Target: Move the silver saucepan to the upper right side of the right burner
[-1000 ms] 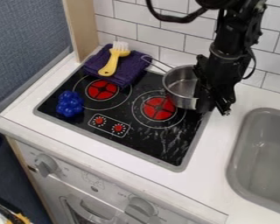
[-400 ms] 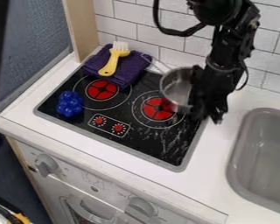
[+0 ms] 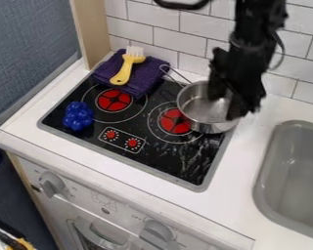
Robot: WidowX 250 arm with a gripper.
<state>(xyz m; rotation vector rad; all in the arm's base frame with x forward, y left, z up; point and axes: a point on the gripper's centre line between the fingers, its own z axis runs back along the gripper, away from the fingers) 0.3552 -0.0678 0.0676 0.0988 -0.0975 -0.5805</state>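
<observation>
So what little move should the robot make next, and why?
Probably ease the saucepan slightly toward the tiled wall: the gripper is at its right side, and the saucepan, though up and right of the right burner's middle, overlaps its outer ring.

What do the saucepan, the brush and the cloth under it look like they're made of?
The saucepan looks like polished metal, probably stainless steel: silvery, with soft reflections. The brush has a smooth yellow handle, likely plastic, and pale bristles that could be nylon or natural. The cloth is purple fabric, perhaps terry, going by its matte, rough texture.
</observation>
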